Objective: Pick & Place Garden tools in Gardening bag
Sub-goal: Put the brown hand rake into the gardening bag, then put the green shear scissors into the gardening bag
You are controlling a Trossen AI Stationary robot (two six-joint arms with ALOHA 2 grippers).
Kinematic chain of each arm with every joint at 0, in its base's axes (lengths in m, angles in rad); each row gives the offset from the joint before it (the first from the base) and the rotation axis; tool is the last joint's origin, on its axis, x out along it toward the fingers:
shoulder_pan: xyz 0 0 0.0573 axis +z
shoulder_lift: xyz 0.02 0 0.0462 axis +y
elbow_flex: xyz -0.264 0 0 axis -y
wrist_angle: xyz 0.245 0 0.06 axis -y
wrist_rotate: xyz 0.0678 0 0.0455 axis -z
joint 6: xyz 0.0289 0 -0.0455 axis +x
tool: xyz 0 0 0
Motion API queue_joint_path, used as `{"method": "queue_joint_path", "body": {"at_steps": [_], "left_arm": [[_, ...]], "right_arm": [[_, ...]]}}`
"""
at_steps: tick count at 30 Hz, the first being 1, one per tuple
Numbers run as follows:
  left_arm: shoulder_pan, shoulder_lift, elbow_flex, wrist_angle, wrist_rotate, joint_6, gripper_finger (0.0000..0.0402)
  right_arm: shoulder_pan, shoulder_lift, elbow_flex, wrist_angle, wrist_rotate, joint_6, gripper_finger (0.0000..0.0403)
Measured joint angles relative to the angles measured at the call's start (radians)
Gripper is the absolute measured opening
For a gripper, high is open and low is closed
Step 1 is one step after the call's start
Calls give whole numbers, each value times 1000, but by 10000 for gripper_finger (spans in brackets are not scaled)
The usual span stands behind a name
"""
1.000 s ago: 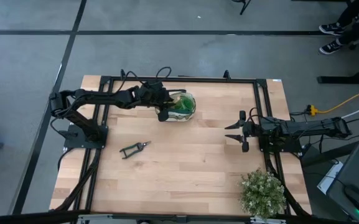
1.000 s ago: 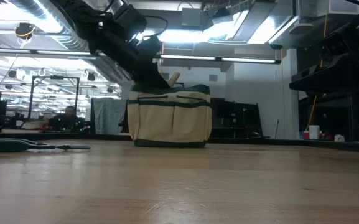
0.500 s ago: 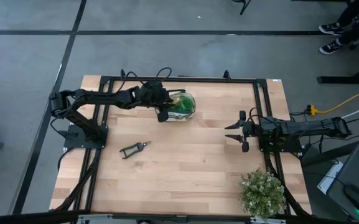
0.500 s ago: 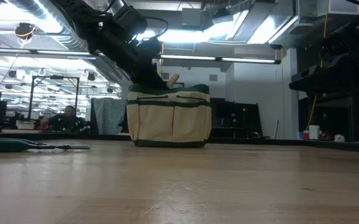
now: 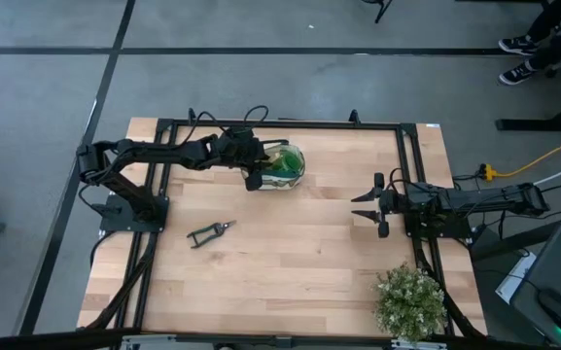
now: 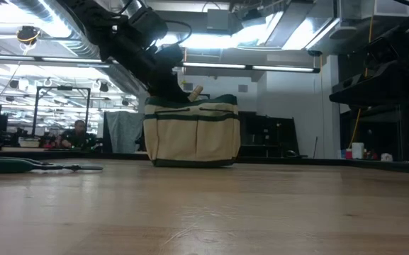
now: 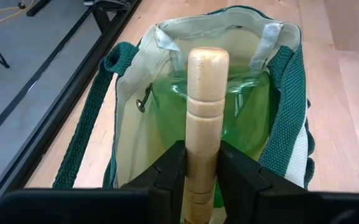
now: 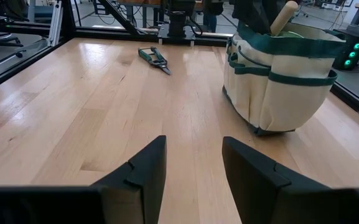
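Standing toward the far edge of the pale wooden plank table (image 5: 290, 243), the small cream canvas gardening bag with dark green trim and handles (image 6: 192, 132) is the landmark for everything else. Directly over its open mouth hangs the left gripper (image 5: 254, 173), its two dark fingers (image 7: 167, 177) clamped on the round wooden handle of a small garden tool (image 7: 205, 118). That handle's long axis runs roughly upright, tilted a little, its free end poking above the bag's rim in the low view, so the bag lies straight below the held tool and the coming move looks like a short descent and a release. Inside the bag, a translucent green spray bottle (image 7: 247, 121) already sits just behind the handle. The right gripper (image 5: 371, 205) waits well to the bag's right, fingers spread apart and holding nothing. Black pruning shears with green grips (image 5: 210, 231) lie flat on the table, in front of the bag and to its left, nearer the left arm, long axis slanting. A bushy potted plant (image 5: 411, 301) stands far from the bag, at the near right corner. Grey floor surrounds the table; behind the bag the room shows ceiling lights and racks.
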Motion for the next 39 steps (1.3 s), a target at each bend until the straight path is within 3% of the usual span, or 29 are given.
{"method": "queue_joint_path", "body": {"at_steps": [21, 39], "left_arm": [[-1, 0, -1, 49, 2, -53, 99], [-1, -95, 52, 79, 37, -55, 154]], "right_arm": [[0, 0, 0, 0, 0, 0, 160], [0, 0, 0, 0, 0, 0, 160]]}}
